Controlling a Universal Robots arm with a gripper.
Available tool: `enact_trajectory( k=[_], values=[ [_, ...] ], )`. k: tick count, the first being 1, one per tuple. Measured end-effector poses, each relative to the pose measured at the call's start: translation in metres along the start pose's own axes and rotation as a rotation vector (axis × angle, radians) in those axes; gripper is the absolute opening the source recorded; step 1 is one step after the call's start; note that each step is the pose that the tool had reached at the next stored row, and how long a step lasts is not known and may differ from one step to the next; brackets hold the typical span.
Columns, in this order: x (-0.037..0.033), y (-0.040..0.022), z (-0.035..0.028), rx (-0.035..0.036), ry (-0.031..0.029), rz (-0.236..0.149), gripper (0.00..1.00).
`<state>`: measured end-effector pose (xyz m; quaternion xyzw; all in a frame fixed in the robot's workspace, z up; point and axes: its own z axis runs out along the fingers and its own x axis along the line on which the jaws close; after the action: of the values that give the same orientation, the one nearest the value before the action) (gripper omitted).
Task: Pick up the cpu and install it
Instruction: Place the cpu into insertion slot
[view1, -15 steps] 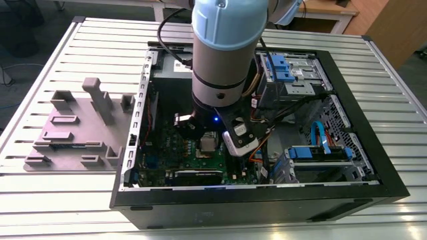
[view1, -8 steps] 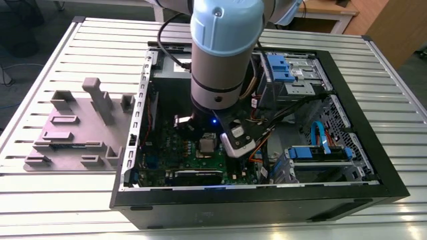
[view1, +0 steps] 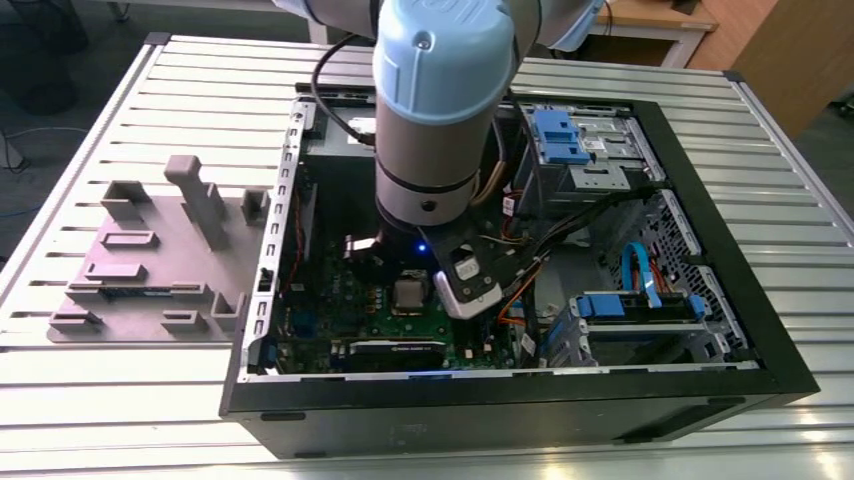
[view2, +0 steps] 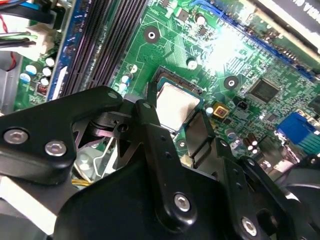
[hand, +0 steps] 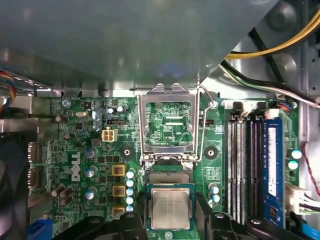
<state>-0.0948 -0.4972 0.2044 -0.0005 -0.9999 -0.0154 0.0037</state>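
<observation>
Grey-and-blue jointed arm (view1: 434, 100) vertical, wrist pointing straight down. Black two-finger gripper (hand: 170, 227) low, fingers (view2: 160, 135) spread apart, the cpu clamped between them.

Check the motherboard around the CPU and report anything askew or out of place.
Nothing looks damaged. The cpu lies square between the gripper's fingers, over the socket. The socket's load plate stands flipped open with its lever raised, as fits an install under way.

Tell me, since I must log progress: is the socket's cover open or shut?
Open. In the first wrist view the cover frame is swung back off the socket, with the cpu uncovered between the gripper's fingers.
</observation>
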Motion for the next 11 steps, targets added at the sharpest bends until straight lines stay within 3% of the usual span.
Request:
enact_trajectory(
  k=[4, 11],
  values=[
    [0.0002, -0.0002, 0.0066, 0.0001, -0.0001, 0.0, 0.47],
    [0.0003, -0.0003, 0.0108, 0.0002, -0.0001, 0.0, 0.47]
  ],
)
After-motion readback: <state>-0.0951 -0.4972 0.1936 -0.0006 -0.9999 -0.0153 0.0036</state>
